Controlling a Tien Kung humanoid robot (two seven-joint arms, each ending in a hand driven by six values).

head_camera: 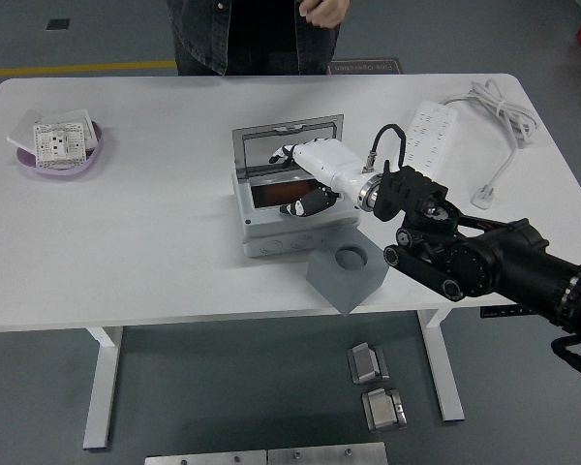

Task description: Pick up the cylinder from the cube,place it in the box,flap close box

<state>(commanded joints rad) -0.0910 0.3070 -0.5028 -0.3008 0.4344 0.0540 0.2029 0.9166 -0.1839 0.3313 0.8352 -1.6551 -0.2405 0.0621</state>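
Nearest the table's front edge sits the grey cube (346,274), its round socket bare on top. Just behind it, touching or nearly so, is the box (292,211), its lid (289,143) standing open at the back. The right hand (308,179) reaches over the box opening, fingers (305,202) loosely spread and gripping nothing; the orange cylinder (273,195) lies inside the box just beneath them. Farther right lies a power strip (426,133), far left a purple dish (60,155). A person (255,34) stands beyond the table (145,242).
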